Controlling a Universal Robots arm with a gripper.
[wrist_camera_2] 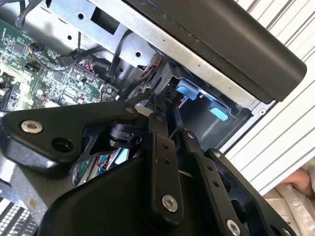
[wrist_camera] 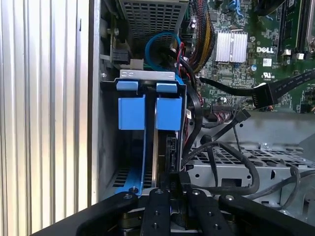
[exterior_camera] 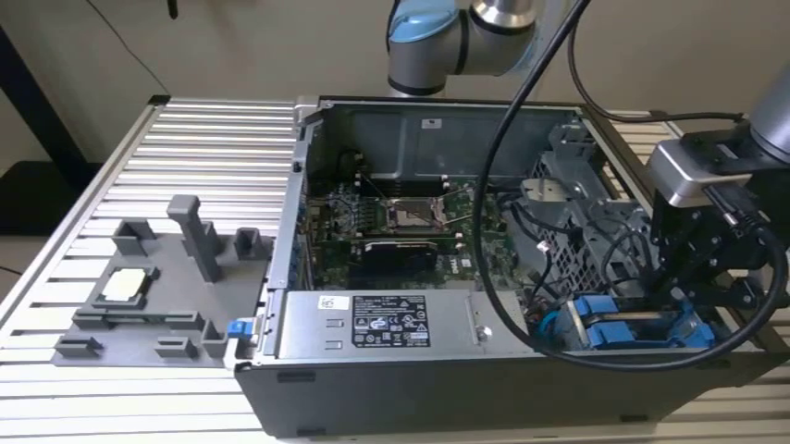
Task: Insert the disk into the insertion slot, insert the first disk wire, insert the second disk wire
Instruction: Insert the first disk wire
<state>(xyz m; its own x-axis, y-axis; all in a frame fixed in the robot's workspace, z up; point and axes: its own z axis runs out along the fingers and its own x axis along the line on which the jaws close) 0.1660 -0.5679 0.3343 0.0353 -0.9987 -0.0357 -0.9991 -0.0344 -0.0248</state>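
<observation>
Gripper (wrist_camera: 171, 186) hangs close over disk (wrist_camera: 168, 147), seated edge-on in insertion slot (wrist_camera: 106, 142), connector end apparently facing out for access; jaws nearly closed, can't tell on what.

In the exterior view, the computer case (exterior_camera: 432, 398) sits on the desk (exterior_camera: 210, 139); parts tray (exterior_camera: 148, 319) at its nine o'clock, insertion slot (exterior_camera: 630, 333) inside at four o'clock

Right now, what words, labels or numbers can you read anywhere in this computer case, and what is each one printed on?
On the power-supply box: white and black labels, print too small to read.
On the motherboard: a white maker's logo, a brand mark I leave unquoted; smaller marks unreadable.
On the case back wall: a small white sticker, unreadable.
</observation>
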